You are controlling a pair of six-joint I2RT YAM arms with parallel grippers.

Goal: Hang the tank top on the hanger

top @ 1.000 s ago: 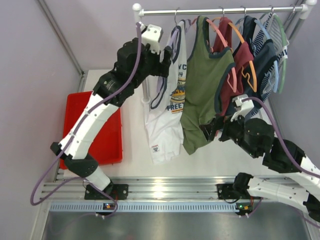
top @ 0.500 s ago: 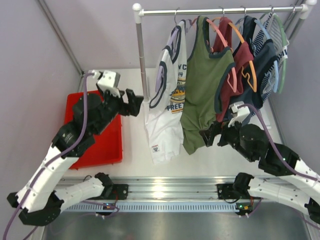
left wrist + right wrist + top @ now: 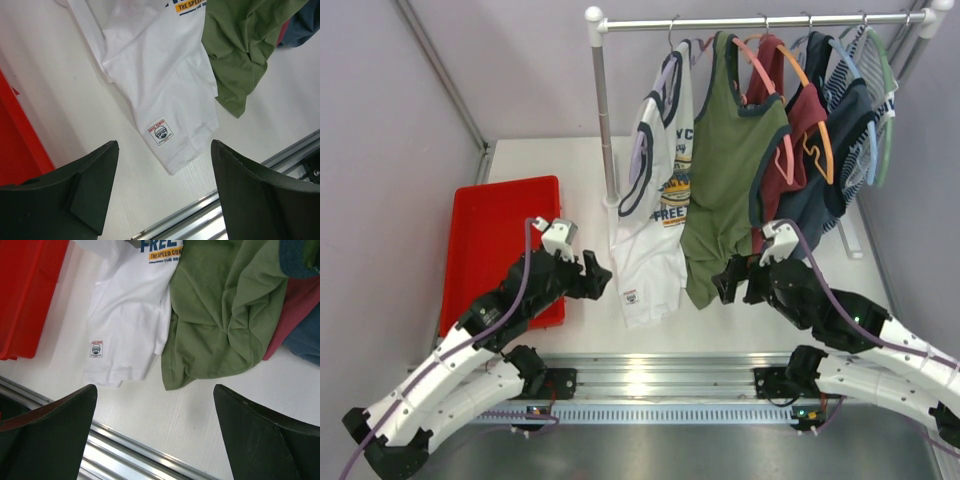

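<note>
Top (image 3: 645, 255) hangs vertical on hanger (image 3: 661, 78), hem on worktop (image 3: 540, 160) just ahead of left jaws; both jaws released, empty.

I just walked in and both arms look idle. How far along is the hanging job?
It looks finished. The white tank top hangs on the pale purple hanger, hooked on the rail beside a green top. Nothing is in hand: the left gripper and right gripper are open and empty. Nothing seems left.
</note>
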